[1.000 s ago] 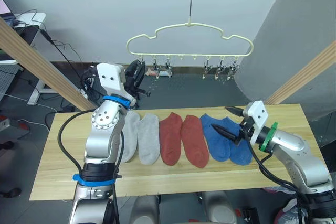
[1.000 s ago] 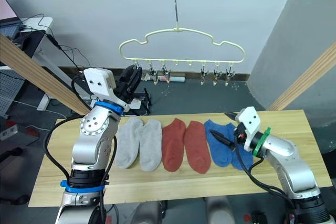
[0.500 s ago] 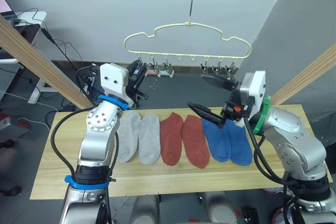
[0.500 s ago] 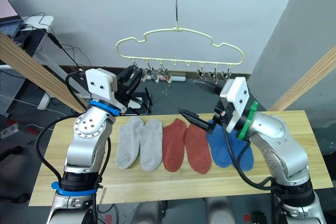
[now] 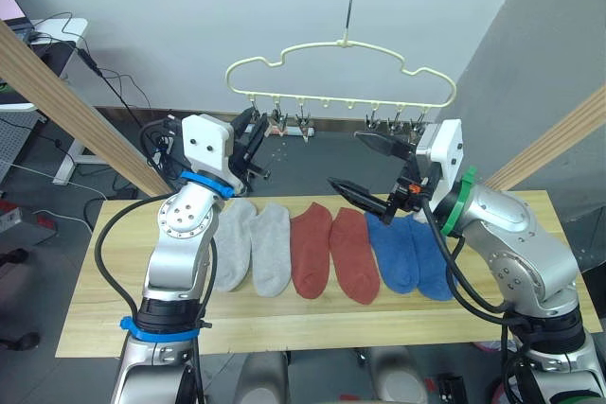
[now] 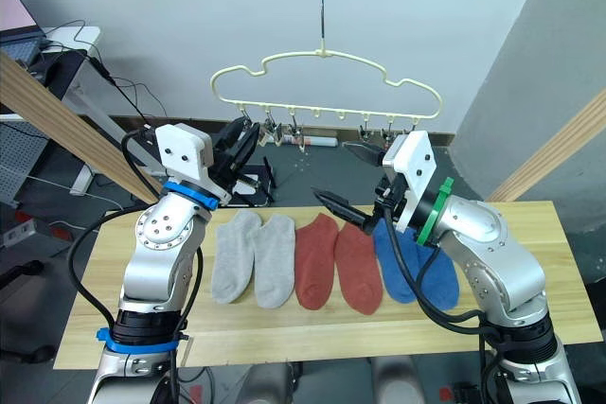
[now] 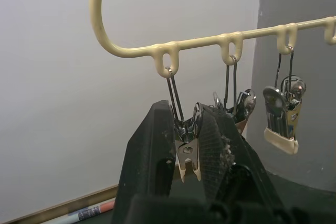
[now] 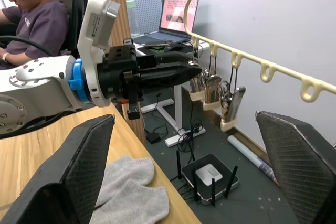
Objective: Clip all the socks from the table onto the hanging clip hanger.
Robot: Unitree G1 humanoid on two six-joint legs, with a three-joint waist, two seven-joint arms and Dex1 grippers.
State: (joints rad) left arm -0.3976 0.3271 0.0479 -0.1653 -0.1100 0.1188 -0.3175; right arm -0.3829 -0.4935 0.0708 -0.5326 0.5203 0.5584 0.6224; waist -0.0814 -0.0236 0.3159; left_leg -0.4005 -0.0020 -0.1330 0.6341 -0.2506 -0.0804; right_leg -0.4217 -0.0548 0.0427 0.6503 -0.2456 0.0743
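The right gripper (image 5: 371, 165) has risen off the blue socks (image 5: 409, 251) at the right end of the row and now hangs in the air above the middle of the table (image 5: 312, 324), fingers spread wide and empty, pointing across toward the left arm. A second ago it sat low over the blue pair; it came away with nothing.

The left gripper (image 7: 187, 148) remains raised at the clip hanger (image 5: 341, 73), its two fingers closed around the leftmost metal clip (image 7: 187, 162) under the lower bar. From the wrist view, whether the clip mouth is pressed open cannot be determined.

All six socks lie flat in one row along the middle of the tabletop: grey socks (image 5: 250, 246) toward the left end, red socks (image 5: 331, 254) centred, blue toward the right end. No sock is on the hanger.

Assessment: the task has not progressed past preparation. The clip is held ready, but the right gripper must still descend and take a sock.

A person (image 8: 29, 14) sits in the background.
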